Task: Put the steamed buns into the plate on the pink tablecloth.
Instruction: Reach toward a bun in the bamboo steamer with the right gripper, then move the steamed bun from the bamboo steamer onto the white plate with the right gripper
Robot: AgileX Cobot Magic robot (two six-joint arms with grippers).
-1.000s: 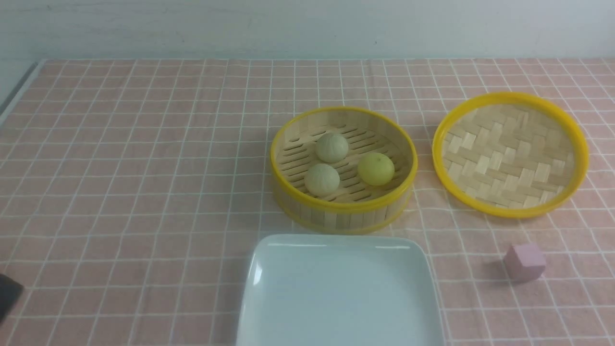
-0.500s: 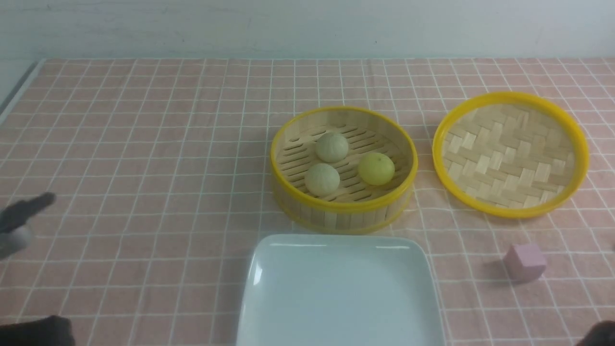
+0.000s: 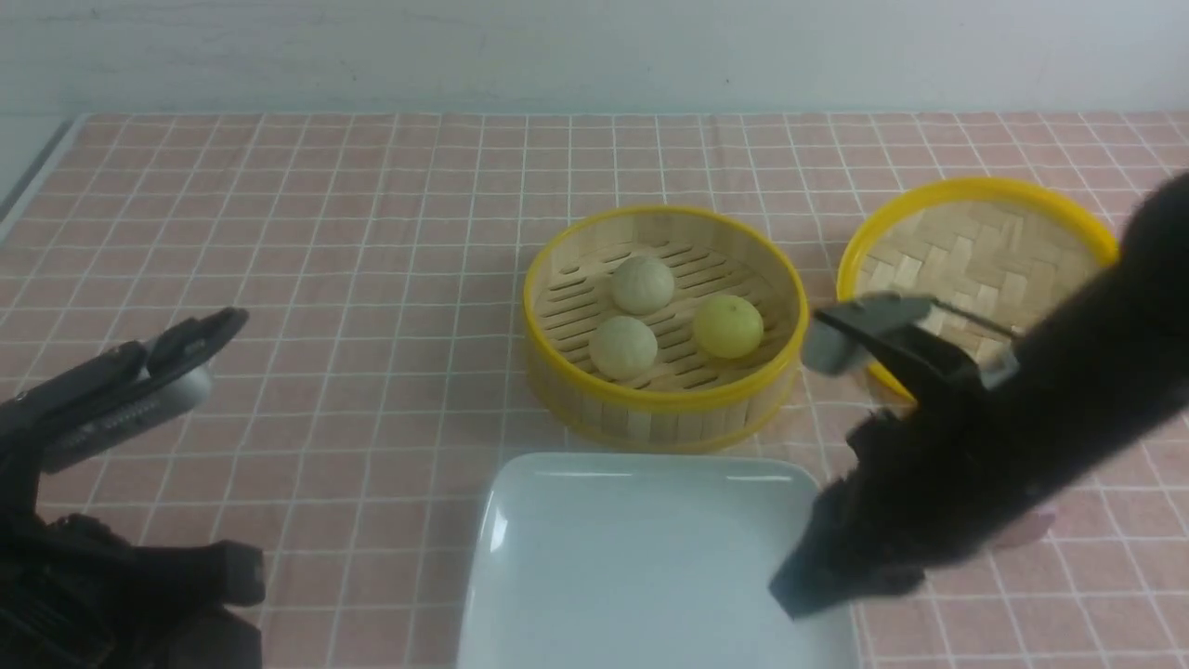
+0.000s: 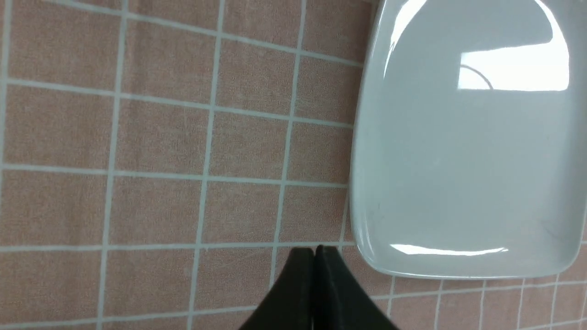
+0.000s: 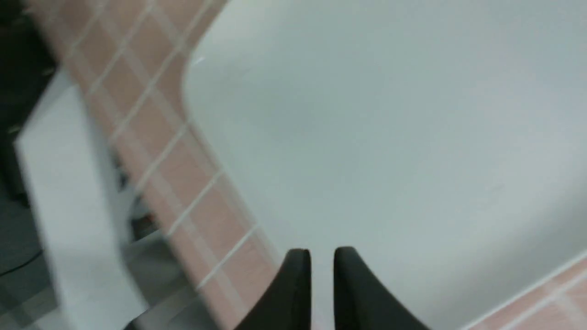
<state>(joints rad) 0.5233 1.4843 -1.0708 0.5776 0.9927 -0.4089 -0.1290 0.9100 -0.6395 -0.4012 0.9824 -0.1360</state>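
Three steamed buns lie in the bamboo steamer basket (image 3: 664,409): two pale beige, one (image 3: 642,284) behind the other (image 3: 623,347), and a yellow-green one (image 3: 727,326). The white plate (image 3: 632,557) is empty on the pink tablecloth (image 3: 325,232), in front of the basket. My right gripper (image 3: 790,590) hangs over the plate's right edge with only a narrow slit between its fingers, empty; the right wrist view shows it (image 5: 322,252) above the plate (image 5: 390,137). My left gripper (image 3: 243,569) is shut and empty at the lower left, beside the plate (image 4: 458,160) in the left wrist view (image 4: 314,250).
The woven bamboo lid (image 3: 975,232) lies to the right of the basket, partly hidden by my right arm. A pink-purple cube (image 3: 1033,531) is almost fully hidden behind that arm. The table's left edge (image 3: 37,177) is at the far left.
Both arms have swung into view. The right arm came in from the lower right to over the plate's right edge. The left arm came down at the lower left. The buns have not moved.
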